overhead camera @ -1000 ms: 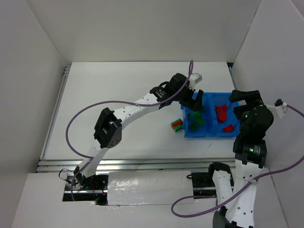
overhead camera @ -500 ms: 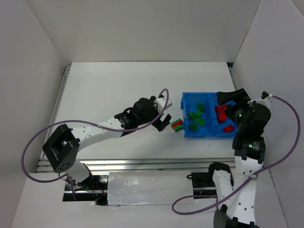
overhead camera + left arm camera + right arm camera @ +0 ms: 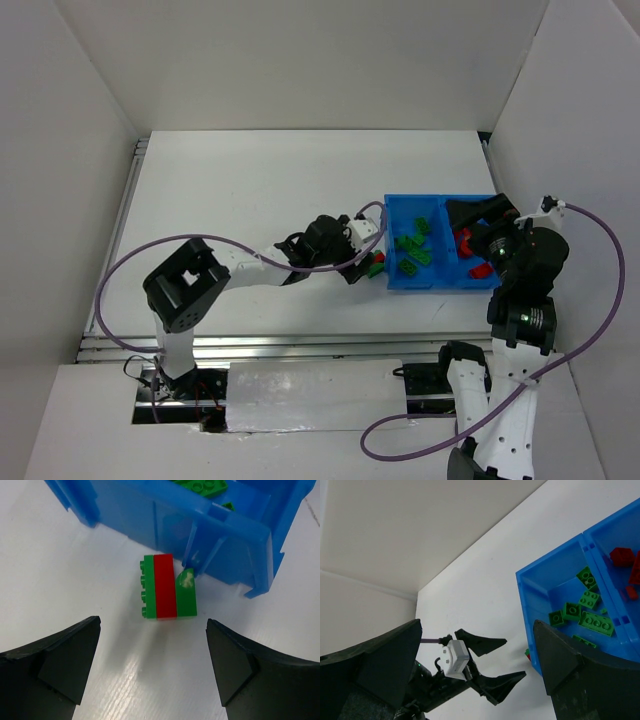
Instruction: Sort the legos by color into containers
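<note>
From above, the blue bin (image 3: 440,283) sits by the table's (image 3: 250,190) right edge. The left gripper (image 3: 365,255) half hides a red-green stack (image 3: 376,266) at the bin's left wall, and the right gripper (image 3: 475,212) covers some red bricks (image 3: 480,270).
Left wrist: fingers wide, empty, the stack lying ahead between them.
Right wrist: fingers wide, empty; the red bricks are cut off.

Top view: the left gripper (image 3: 371,245) hides part of the stacked brick (image 3: 376,266) from you | left wrist: your bin (image 3: 150,515) runs off the top edge | right wrist: red bricks (image 3: 621,556) cut by right edge, you can't count them.
</note>
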Controlling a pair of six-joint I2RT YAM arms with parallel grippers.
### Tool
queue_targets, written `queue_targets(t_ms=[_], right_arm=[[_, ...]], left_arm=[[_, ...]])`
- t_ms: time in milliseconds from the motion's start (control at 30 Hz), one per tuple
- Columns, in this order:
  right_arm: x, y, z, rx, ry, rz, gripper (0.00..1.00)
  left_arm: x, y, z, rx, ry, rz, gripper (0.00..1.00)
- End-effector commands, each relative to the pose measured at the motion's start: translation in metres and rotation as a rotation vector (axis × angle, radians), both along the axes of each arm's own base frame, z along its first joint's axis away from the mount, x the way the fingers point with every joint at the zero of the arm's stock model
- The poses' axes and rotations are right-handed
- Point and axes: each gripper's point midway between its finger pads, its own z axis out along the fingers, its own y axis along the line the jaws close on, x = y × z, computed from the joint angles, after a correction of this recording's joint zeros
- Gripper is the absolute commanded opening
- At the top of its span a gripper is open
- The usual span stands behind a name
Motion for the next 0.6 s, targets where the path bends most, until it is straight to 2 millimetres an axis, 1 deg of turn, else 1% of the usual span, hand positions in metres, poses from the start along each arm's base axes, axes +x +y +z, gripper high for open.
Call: queue_targets(t_ms=[0, 100, 133, 200, 233, 300, 333, 367, 467, 500, 533, 567], right_arm=[[0.0, 0.006, 0.012, -0.029, -0.058, 0.042, 1.0], [0.001, 0.008, 0.012, -0.028, -0.064, 0.054, 1.0], [0.0, 0.01, 0.012, -0.028, -0.068, 0.062, 0.99], [-0.001, 0.011, 0.014, -0.027, -0.074, 0.068, 1.0], [-0.001, 0.012, 0.014, -0.027, -0.075, 0.072, 1.0], [-0.002, 0.013, 0.016, -0.027, -0.083, 0.077, 0.99], [-0.002, 0.013, 0.016, -0.027, -0.083, 0.077, 1.0], [-0.002, 0.013, 0.016, -0.027, -0.084, 0.08, 0.99], [-0.003, 0.014, 0.018, -0.029, -0.09, 0.084, 1.0], [-0.003, 0.015, 0.019, -0.028, -0.094, 0.087, 1.0], [-0.003, 0.015, 0.019, -0.028, -0.095, 0.089, 1.0], [-0.003, 0.016, 0.02, -0.027, -0.099, 0.093, 1.0]], left_arm=[[0.004, -0.027, 0.022, -0.103, -0.05, -0.05, 1.0], [0.003, -0.034, 0.015, -0.111, -0.006, -0.05, 0.99], [0.006, -0.038, 0.019, -0.116, -0.012, -0.049, 1.0], [0.006, -0.04, 0.004, -0.085, 0.021, -0.056, 1.0], [0.008, -0.043, 0.004, -0.088, 0.02, -0.055, 0.99], [0.009, -0.043, -0.007, -0.065, 0.042, -0.047, 1.0], [0.012, -0.046, -0.007, -0.066, 0.045, -0.04, 1.0], [0.012, -0.045, -0.014, -0.051, 0.058, -0.036, 1.0], [0.014, -0.044, -0.027, -0.021, 0.088, -0.009, 1.0], [0.017, -0.043, -0.03, -0.011, 0.094, 0.005, 0.98], [0.017, -0.042, -0.037, 0.009, 0.108, 0.018, 0.96], [0.018, -0.041, -0.041, 0.02, 0.114, 0.026, 0.88]])
